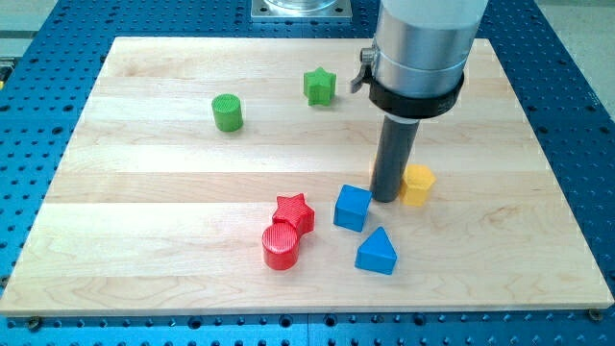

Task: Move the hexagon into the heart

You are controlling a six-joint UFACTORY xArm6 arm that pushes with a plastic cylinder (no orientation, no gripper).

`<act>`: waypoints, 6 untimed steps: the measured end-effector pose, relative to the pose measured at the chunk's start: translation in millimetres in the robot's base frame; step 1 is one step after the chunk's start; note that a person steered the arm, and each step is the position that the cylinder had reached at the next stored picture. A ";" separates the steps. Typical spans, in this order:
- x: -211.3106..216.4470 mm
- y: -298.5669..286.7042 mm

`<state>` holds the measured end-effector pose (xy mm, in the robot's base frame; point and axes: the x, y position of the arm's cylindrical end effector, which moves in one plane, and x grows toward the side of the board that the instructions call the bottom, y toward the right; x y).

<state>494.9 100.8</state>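
A yellow block (419, 185), which looks like a hexagon, lies right of centre on the wooden board (144, 192). My tip (386, 199) stands on the board, touching or almost touching the yellow block's left side. The rod hides part of that block. A blue cube (352, 208) lies just left of the tip. I cannot make out a heart-shaped block; a thin yellowish edge shows at the rod's left side.
A blue triangle (376, 252) lies below the cube. A red star (294, 212) touches a red cylinder (281, 246) at bottom centre. A green cylinder (227, 112) and a green star (319, 86) lie near the top. The board rests on a blue perforated table.
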 end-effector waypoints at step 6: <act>-86.5 -19.5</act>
